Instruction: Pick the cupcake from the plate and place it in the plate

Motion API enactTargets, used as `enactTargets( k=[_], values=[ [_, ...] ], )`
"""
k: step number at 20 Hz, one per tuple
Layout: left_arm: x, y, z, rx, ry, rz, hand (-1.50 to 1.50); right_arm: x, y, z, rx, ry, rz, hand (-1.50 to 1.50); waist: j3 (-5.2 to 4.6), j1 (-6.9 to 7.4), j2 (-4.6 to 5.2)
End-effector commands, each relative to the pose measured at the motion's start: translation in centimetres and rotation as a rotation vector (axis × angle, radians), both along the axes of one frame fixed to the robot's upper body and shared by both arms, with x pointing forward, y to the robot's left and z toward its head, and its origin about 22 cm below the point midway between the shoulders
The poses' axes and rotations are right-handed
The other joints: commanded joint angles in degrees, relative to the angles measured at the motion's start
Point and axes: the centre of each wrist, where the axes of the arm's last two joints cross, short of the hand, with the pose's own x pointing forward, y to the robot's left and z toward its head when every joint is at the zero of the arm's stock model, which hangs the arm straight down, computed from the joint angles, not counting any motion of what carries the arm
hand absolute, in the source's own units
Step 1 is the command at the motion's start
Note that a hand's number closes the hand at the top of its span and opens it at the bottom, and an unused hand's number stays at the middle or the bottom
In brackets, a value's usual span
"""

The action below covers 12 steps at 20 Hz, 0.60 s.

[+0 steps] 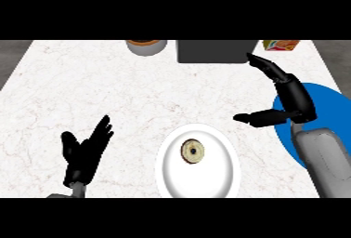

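A small cupcake point(193, 152) with a pale rim and a dark centre sits in the middle of a white plate point(218, 179) at the lower centre of the counter. A blue plate point(329, 100) lies at the right edge, partly hidden by my right forearm. My right hand point(291, 95) hovers over the blue plate's left part, fingers straight and pointing up-left, thumb sticking out to the left; it is open and holds nothing. It is up and to the right of the cupcake, apart from it. My left hand point(86, 151) rests open at the lower left, fingers up.
At the counter's far edge stand a grey cup point(146, 46) with brown contents, a dark grey box point(212, 51) and a colourful carton point(281, 45). The marble counter point(103, 88) stretches between them and the plates.
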Motion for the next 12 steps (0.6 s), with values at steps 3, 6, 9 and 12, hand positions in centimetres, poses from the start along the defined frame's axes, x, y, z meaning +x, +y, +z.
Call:
enactTargets(
  k=[3,6,9,12],
  values=[
    [-0.8,1.2,-0.7,0.008,0.001,-0.004,0.0,-0.9,-1.1,2.3,-0.391,0.133,0.137,-1.5,-0.15,-0.48,-0.38],
    [-0.1,1.8,-0.1,0.014,-0.001,0.006,0.0,-1.0,1.2,5.2,-0.538,0.154,0.184,-1.5,-0.14,-0.57,-0.44],
    [0.3,0.3,0.3,0.01,-0.008,0.017,0.0,-3.4,3.3,5.4,-0.589,0.169,0.203,-1.5,-0.05,-0.82,-0.39],
    [0.0,2.3,0.0,-0.002,0.018,-0.01,0.0,-3.5,6.6,5.4,-0.666,0.18,0.154,-1.5,-0.05,-0.13,-0.17]
  ],
)
